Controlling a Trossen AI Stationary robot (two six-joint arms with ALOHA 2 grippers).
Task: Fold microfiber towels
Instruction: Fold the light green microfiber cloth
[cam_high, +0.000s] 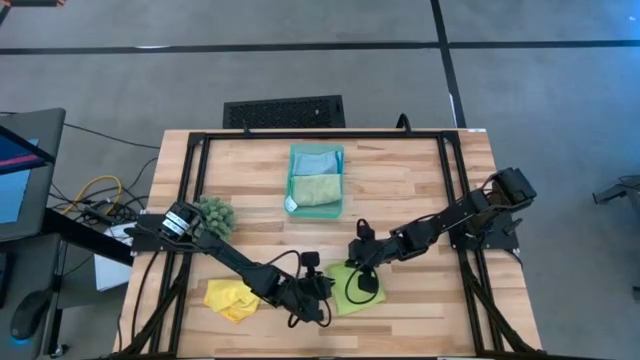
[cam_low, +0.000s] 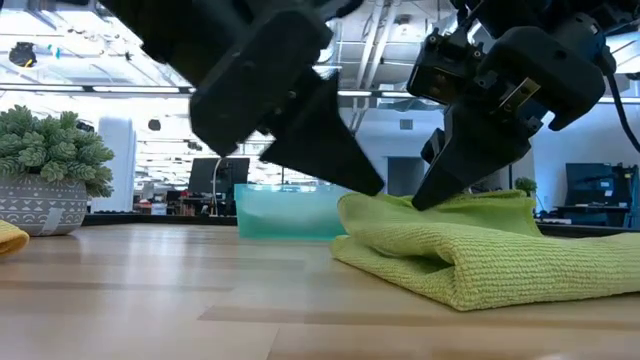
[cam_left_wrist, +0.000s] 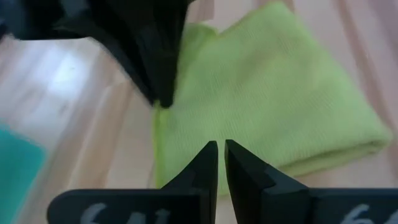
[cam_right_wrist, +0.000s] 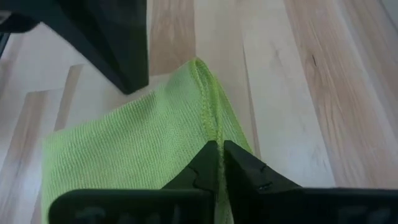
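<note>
From overhead both arms cover much of the lime green towel (cam_high: 352, 297) near the front of the surface (cam_high: 420, 180); the right pincer (cam_right_wrist: 219, 163) pinches its folded edge, while the left pincer (cam_left_wrist: 221, 163) hangs together over it, clamping nothing. I count four towels: lime, a crumpled yellow towel (cam_high: 230, 298), and two in the teal tray (cam_high: 292, 190) (blue towel (cam_high: 316, 160), sage towel (cam_high: 318, 188)).
</note>
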